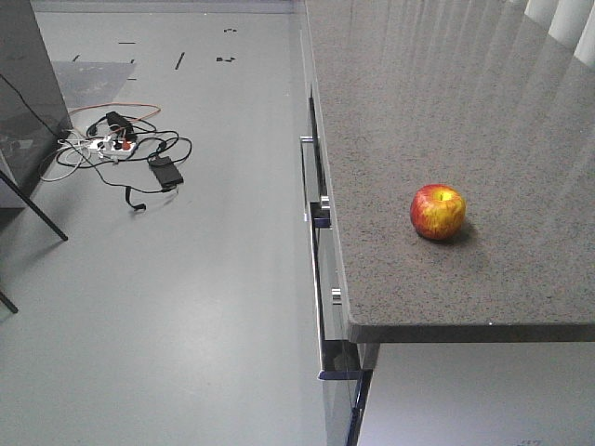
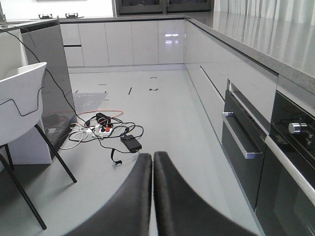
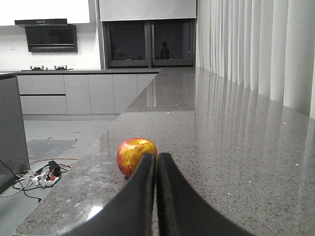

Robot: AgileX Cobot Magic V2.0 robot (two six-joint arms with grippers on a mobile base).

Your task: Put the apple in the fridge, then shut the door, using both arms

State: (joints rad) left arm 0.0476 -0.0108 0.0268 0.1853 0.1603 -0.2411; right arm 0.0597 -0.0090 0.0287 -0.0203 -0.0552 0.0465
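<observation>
The apple (image 1: 438,211), red with yellow patches, sits alone on the grey speckled counter (image 1: 446,111) close to its front edge. In the right wrist view the apple (image 3: 132,155) rests just beyond my right gripper (image 3: 157,156) and slightly left of it; the black fingers are shut, hold nothing and cover the apple's right side. My left gripper (image 2: 152,155) hangs shut and empty over the grey floor, away from the counter. Neither gripper shows in the exterior view. The fridge and its door are out of view.
A tangle of cables with a power strip (image 1: 121,144) lies on the floor (image 2: 106,129). A white chair (image 2: 19,98) with black legs stands at the left beside a dark-sided unit (image 2: 49,73). Drawer handles (image 1: 316,279) and an oven front (image 2: 295,147) line the counter's side.
</observation>
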